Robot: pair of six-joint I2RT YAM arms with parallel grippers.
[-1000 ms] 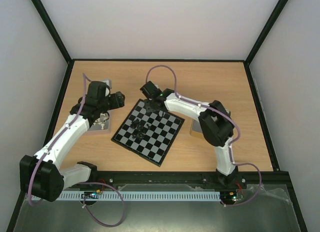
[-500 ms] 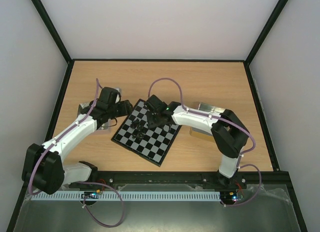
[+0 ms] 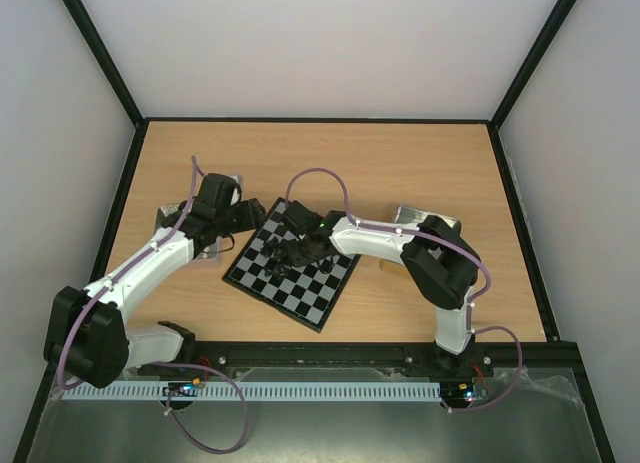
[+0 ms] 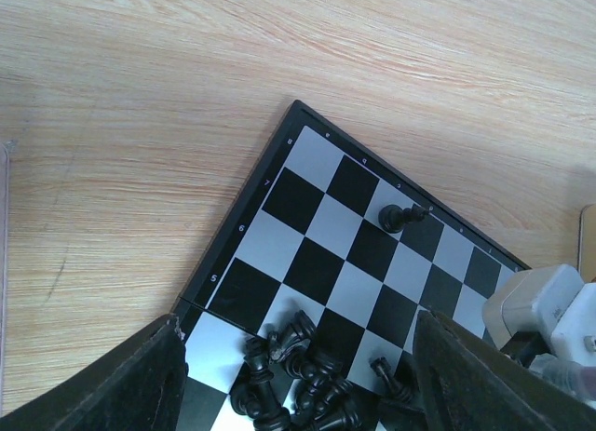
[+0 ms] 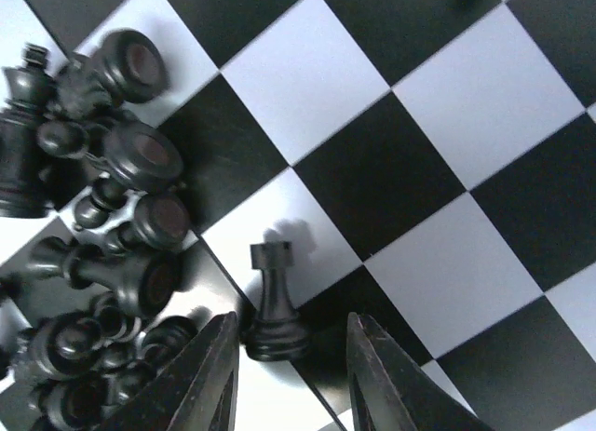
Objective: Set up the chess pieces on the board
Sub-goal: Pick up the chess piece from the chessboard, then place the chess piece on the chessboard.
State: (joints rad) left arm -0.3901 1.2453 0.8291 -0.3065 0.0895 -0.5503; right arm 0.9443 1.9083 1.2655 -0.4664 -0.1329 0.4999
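The board lies tilted on the table between my arms. Several black chess pieces lie heaped on its left part. In the left wrist view the heap sits below my open left gripper, which hovers over the board's left corner and holds nothing. One piece stands alone near the far rim. My right gripper is open, low over the board. A black rook sits between its jaws, the left finger close to its base and the right finger apart from it. The heap is just to the left.
A metal tray lies left of the board, partly under my left arm. Another tray lies to the right, behind my right arm. The right arm's white wrist shows at the left wrist view's right edge.
My left arm swung from the left tray to the board's left corner, then held still. My right gripper slid down-left across the board to the rook, and its jaws narrowed.
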